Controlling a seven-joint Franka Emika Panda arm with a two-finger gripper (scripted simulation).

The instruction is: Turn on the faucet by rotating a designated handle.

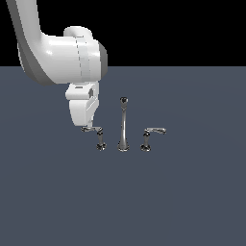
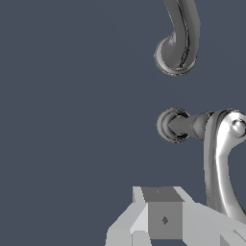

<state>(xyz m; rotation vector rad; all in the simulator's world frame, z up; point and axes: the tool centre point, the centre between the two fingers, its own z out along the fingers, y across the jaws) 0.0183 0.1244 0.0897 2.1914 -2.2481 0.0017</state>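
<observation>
The chrome faucet stands on the grey floor: a tall thin spout (image 1: 123,126) between two short lever handles. The handle (image 1: 99,138) at the exterior view's left has its lever pointing left. The twin handle (image 1: 148,138) has its lever pointing right. My gripper (image 1: 87,127) is down at the tip of the left handle's lever, touching or almost touching it. In the wrist view the fingers (image 2: 163,211) look closed together, and the lever (image 2: 222,158) runs beside them, not between them. Its post (image 2: 173,126) and the spout's base (image 2: 175,54) lie beyond.
The dark grey floor (image 1: 192,202) stretches flat all around the faucet. My white arm (image 1: 62,57) reaches in from the exterior view's upper left, above the left handle.
</observation>
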